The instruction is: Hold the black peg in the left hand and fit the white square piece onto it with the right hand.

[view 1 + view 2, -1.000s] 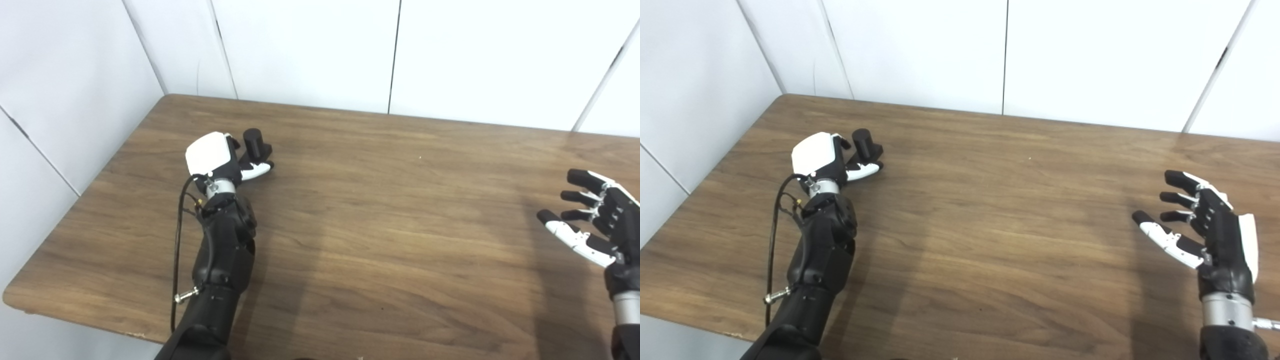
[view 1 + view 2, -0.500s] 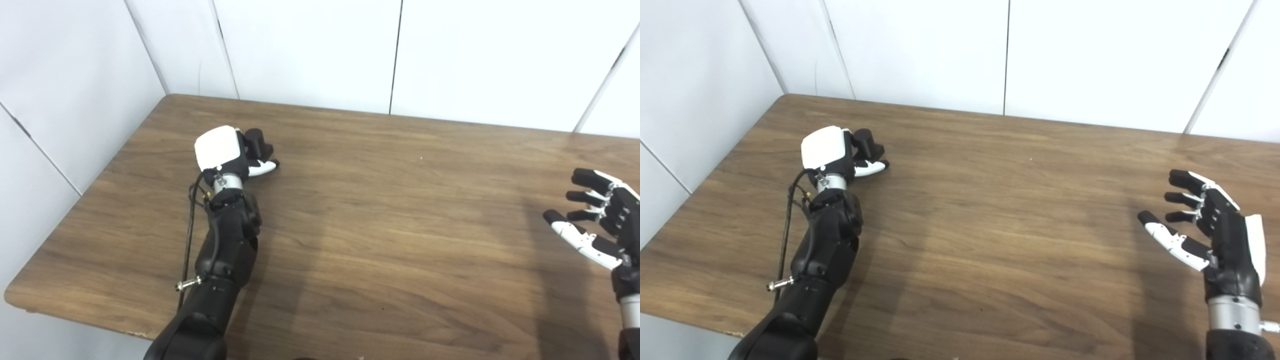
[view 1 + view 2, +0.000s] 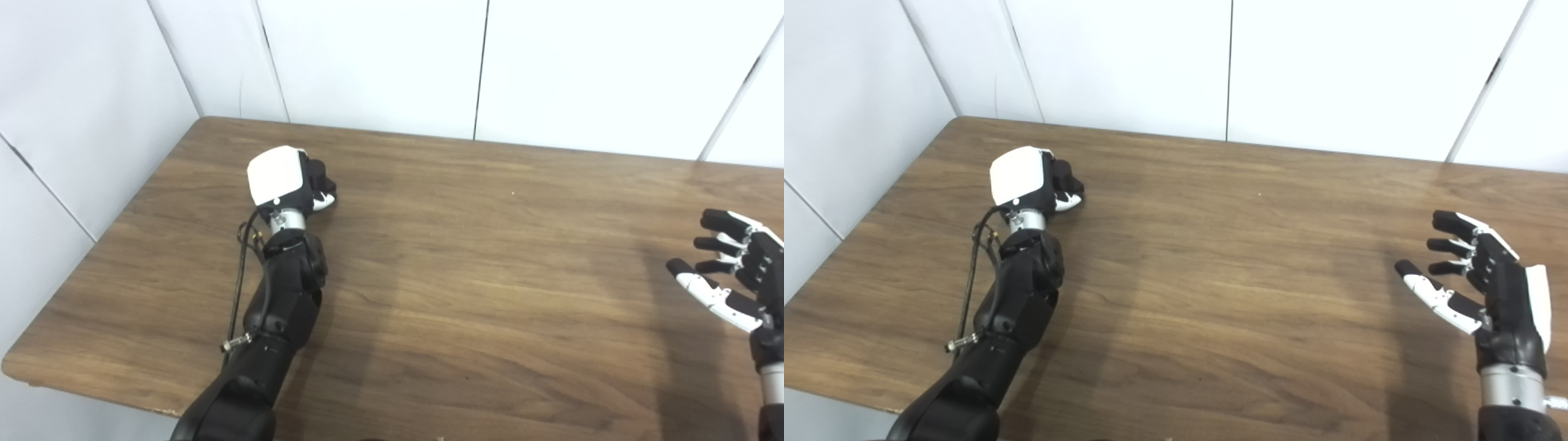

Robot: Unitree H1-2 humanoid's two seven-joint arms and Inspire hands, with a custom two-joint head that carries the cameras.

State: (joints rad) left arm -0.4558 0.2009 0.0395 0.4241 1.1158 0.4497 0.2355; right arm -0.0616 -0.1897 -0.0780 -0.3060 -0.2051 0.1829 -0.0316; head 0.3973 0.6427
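While your left hand (image 3: 283, 179) sits over the black peg (image 3: 320, 174) at the far left of the table (image 3: 465, 257), only a sliver of dark shape shows past the white back of the hand, so you cannot tell from either view whether the fingers are closed on the peg or merely curled beside it. Treat the grasp as unconfirmed. Close firmly around the body of the peg, low enough that a good length stands free above the fingers, since the square piece will need that bare end. Lift a little and check that the peg comes up with the hand and stays upright, not canted against the thumb. Your right hand (image 3: 1482, 282) hangs at the right edge, fingers spread, holding nothing, well apart from the left. No white square piece is visible anywhere on the table in either view; find it before you bring the peg toward the middle, and keep the right hand clear until the left grip is sure.
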